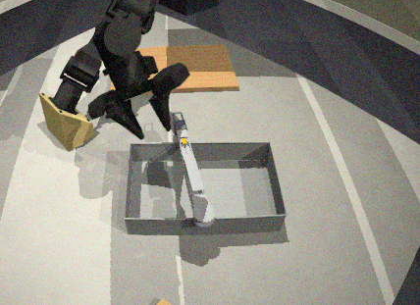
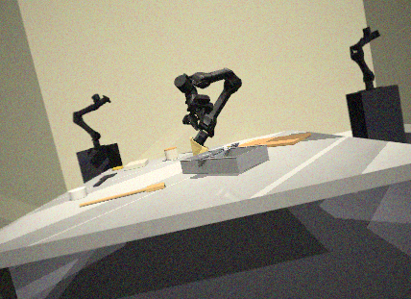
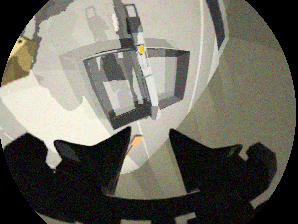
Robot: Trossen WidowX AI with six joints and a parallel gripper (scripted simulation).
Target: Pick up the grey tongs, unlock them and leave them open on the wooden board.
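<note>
The grey tongs (image 1: 192, 168) (image 3: 145, 65) lie closed, lengthwise across the roasting tin (image 1: 157, 227) (image 2: 206, 166) (image 3: 185, 75). Their hinge end, with a small yellow mark near it, sticks out past the tin's rim on the side facing the wooden board (image 1: 206, 58) (image 2: 288, 140). Their rounded tip end rests on the opposite rim. My gripper (image 1: 156, 133) (image 3: 150, 130) is open, with nothing between its fingers. In the top view it appears just left of the tongs' hinge end and above the table, not touching them. The arm covers the board's left part in that view.
A yellow wedge-shaped mount (image 1: 66, 128) (image 2: 198, 147) (image 3: 20, 60) stands at the arm's base, left of the gripper. A wooden utensil (image 2: 125, 195) (image 3: 135, 142) lies beyond the tin. White cups (image 2: 78, 193) and a pale block (image 2: 136, 164) stand farther away. Two other arms stand on black pedestals.
</note>
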